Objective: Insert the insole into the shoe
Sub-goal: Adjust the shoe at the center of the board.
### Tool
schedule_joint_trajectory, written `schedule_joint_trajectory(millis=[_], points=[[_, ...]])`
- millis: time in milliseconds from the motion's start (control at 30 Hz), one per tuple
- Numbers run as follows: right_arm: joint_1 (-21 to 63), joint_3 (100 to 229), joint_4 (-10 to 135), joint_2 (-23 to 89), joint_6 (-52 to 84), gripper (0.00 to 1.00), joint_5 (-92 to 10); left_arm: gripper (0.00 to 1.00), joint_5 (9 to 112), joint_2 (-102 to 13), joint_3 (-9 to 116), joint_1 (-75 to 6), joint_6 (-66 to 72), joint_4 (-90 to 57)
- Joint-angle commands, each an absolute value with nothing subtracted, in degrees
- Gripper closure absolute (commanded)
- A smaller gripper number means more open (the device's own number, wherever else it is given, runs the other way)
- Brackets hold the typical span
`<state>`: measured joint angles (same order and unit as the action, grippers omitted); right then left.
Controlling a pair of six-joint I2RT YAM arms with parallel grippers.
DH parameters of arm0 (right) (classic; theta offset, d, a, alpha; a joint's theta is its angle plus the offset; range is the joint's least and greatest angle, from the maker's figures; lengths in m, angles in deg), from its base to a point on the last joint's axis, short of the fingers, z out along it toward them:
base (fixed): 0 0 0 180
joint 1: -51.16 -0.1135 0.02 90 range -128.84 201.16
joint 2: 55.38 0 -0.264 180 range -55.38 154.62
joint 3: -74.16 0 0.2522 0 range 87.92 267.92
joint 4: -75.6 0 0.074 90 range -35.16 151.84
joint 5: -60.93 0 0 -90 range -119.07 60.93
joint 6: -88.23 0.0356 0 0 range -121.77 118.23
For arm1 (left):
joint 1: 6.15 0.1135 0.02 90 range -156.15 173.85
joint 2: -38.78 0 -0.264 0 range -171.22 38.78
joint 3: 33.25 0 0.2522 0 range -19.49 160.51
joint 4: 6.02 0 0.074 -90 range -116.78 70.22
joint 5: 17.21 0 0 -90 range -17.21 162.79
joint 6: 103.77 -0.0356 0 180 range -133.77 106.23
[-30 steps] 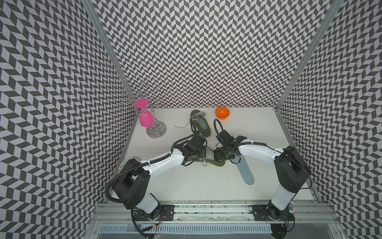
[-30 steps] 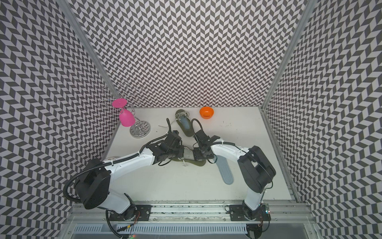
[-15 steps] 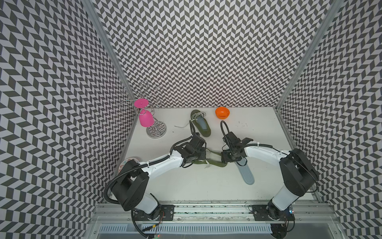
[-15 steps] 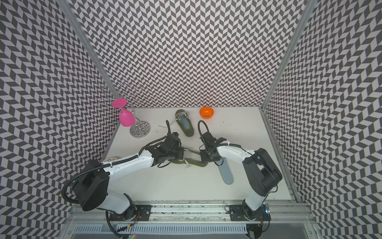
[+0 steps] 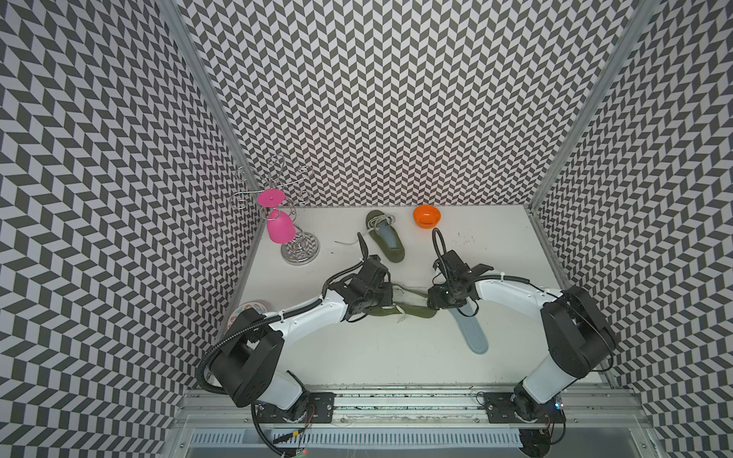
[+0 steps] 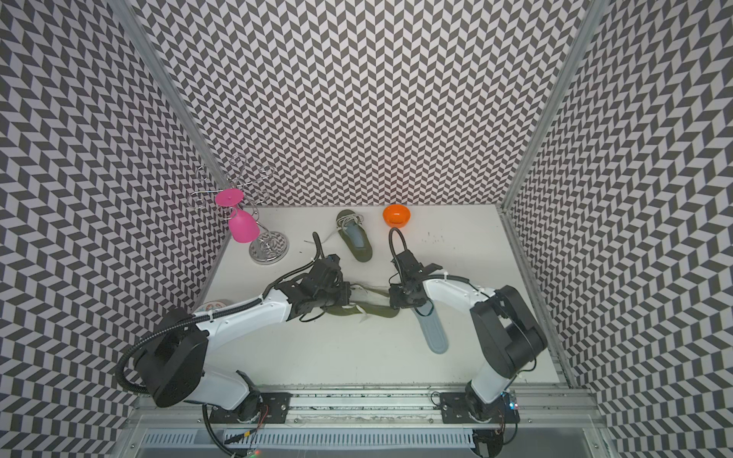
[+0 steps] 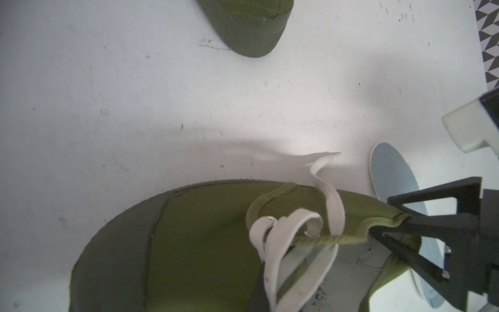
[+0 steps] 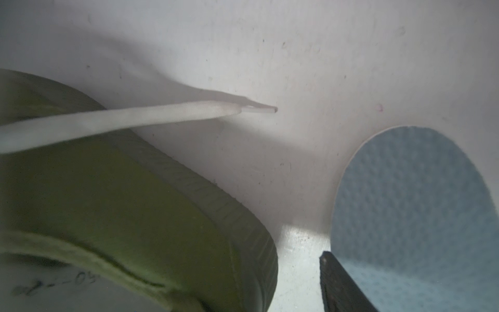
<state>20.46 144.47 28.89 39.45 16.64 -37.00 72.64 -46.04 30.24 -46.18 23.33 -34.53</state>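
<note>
An olive green shoe (image 5: 416, 312) (image 6: 377, 311) with white laces lies mid-table between both arms. My left gripper (image 5: 388, 305) (image 6: 350, 301) is shut on the shoe's laced front; its jaws are hidden. My right gripper (image 5: 432, 305) (image 6: 396, 303) is open at the heel, straddling the heel wall. One black finger (image 8: 343, 286) stands outside the heel with a gap to it. The light blue insole (image 5: 474, 337) (image 6: 434, 333) lies flat on the table beside the heel, partly under my right wrist. The left wrist view shows the shoe (image 7: 202, 243), the insole (image 7: 391, 175) and the right fingers (image 7: 432, 227) at the collar.
A second olive shoe (image 5: 384, 238) with an insole inside lies at the back. An orange bowl (image 5: 426, 216) sits near the back wall. A pink glass (image 5: 279, 230) hangs on a wire rack (image 5: 300, 251) at back left. A patterned disc (image 5: 250, 311) lies by the left wall.
My right gripper has shifted a little to the right, to the shoe's heel, and its jaws have narrowed. The left gripper has stayed shut on the shoe's front.
</note>
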Motion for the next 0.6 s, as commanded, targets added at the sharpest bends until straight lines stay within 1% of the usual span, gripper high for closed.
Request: schedule_joint_trajectory(millis=[0, 133, 267, 433, 567], points=[[22.3, 142.6, 28.4, 39.7, 15.6, 0.45, -35.6, 1.00, 77.0, -44.1, 30.0, -44.7, 22.6, -34.6], [22.9, 142.8, 28.4, 38.9, 15.5, 0.45, -36.2, 1.00, 77.3, -43.8, 29.8, -44.0, 22.1, -34.5], [22.2, 145.4, 28.6, 38.4, 15.8, 0.45, -40.1, 1.00, 74.7, -45.5, 31.2, -44.6, 21.1, -34.1], [21.6, 148.6, 28.4, 36.5, 15.8, 0.41, -45.0, 0.99, 74.0, -47.1, 32.8, -45.8, 20.0, -34.8], [21.8, 149.7, 27.1, 35.6, 14.3, 0.35, -48.1, 0.98, 73.7, -47.0, 32.7, -45.8, 19.5, -34.8]])
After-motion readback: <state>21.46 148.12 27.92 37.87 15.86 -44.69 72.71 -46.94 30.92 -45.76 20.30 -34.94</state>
